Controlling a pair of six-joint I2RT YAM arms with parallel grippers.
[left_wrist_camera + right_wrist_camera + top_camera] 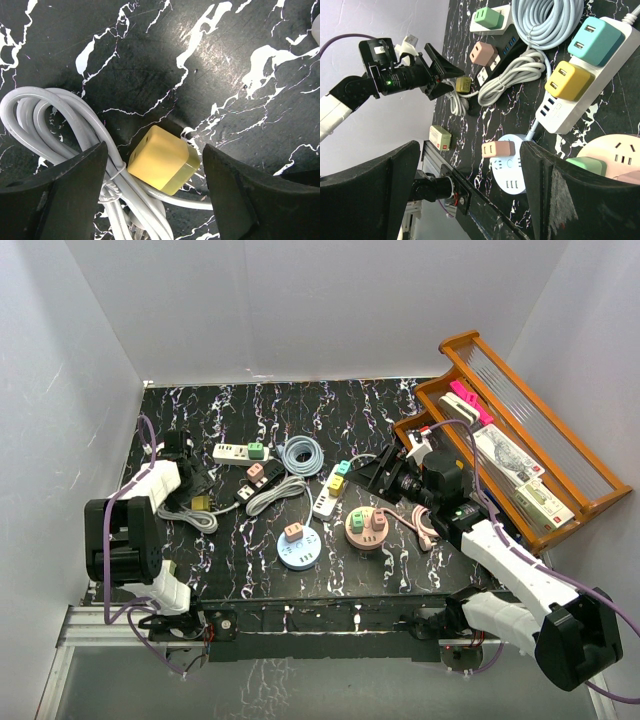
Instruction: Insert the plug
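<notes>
A yellow cube plug (162, 160) lies on the black marble table on top of its bundled grey cable (55, 125). My left gripper (155, 152) is open and points at the plug, just short of it, not touching it. In the top view the left gripper (193, 483) hovers at the table's left, over the plug (200, 503). My right gripper (378, 472) is open and empty, raised above the table's middle right. The right wrist view shows the left gripper (437, 72) with the plug (463, 85) just beyond its fingertips.
A black power strip (258, 482) with a pink adapter lies right of the plug. Further on are a white strip (238, 452) with a green adapter, a long white strip (333, 492), a blue round socket (297, 548), a pink round socket (367, 530) and a wooden rack (520, 430).
</notes>
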